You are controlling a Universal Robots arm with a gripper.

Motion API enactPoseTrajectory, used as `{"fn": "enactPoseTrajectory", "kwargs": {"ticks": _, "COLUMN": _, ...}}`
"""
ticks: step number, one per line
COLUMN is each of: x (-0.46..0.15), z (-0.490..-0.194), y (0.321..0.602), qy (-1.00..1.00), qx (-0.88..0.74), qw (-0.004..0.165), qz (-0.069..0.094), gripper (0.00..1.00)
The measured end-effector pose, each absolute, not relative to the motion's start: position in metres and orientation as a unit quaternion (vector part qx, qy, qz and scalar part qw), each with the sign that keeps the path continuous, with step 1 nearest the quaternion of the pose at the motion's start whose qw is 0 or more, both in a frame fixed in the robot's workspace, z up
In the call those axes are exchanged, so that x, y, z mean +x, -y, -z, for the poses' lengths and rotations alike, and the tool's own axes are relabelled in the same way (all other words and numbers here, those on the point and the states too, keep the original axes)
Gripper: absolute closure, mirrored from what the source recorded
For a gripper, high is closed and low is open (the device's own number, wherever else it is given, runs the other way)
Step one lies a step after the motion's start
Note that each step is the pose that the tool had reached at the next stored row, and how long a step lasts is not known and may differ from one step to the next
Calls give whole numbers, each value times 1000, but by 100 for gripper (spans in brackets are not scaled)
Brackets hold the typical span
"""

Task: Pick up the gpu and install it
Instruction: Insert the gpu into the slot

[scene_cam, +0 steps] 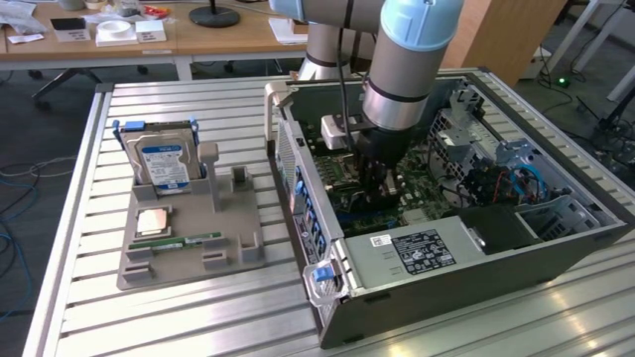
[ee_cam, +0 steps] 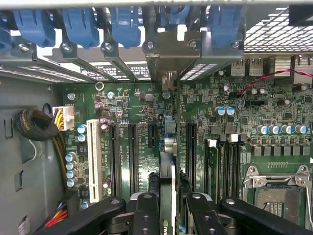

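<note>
The gpu (ee_cam: 167,171) is seen edge-on in the wrist view, a thin card running from between my fingers toward its silver bracket (ee_cam: 168,51) at the case's rear slot openings. My gripper (ee_cam: 168,213) is shut on the gpu, one black finger (ee_cam: 145,213) on each side of it. The card stands over the green motherboard (ee_cam: 234,98), between the long black expansion slots (ee_cam: 132,156). I cannot tell whether it sits in a slot. In the exterior view my gripper (scene_cam: 377,190) reaches down inside the open computer case (scene_cam: 466,275).
A row of blue retention clips (ee_cam: 78,24) lines the case's rear wall. A cable bundle (ee_cam: 32,125) hangs beside the board. On the slatted table a grey fixture (scene_cam: 189,256) holds a hard drive (scene_cam: 163,160), a CPU (scene_cam: 152,222) and a memory stick (scene_cam: 178,242).
</note>
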State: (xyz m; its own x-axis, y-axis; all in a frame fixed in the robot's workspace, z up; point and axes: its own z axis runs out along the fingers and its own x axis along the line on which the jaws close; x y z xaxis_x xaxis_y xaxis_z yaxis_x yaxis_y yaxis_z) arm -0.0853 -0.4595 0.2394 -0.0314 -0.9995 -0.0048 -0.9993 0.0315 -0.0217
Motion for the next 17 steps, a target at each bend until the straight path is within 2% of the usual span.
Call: {"fn": "enactPoseTrajectory", "kwargs": {"ticks": 17, "x": -87, "z": -238, "y": 460, "qy": -718, "qx": -696, "qw": 9, "qz": 6, "gripper": 74}}
